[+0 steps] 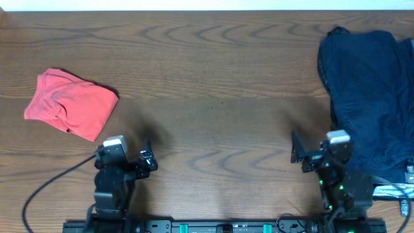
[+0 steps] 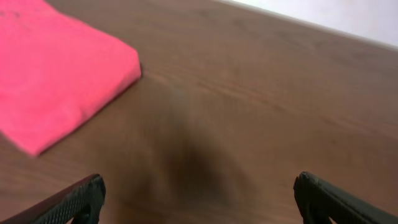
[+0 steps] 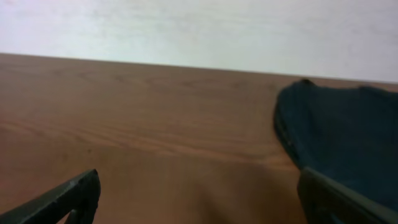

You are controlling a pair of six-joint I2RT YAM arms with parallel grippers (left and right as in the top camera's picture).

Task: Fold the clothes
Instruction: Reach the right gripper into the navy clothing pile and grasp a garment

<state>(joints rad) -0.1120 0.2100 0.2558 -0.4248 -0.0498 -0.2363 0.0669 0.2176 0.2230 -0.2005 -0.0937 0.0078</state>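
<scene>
Red folded garment (image 1: 71,103) left, navy heap (image 1: 365,97) right; both jaws spread wide.

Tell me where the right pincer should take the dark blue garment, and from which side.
Grip the dark blue garment at its left border, likely coming from the middle of the table with the open right pincer: that border lies free on the wood nearest the pincer, while its far side runs out of view.

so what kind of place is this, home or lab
Probably a robotics lab bench: left arm and right arm at a wooden table, plain white wall behind, plus a red garment and dark blue clothes.
</scene>
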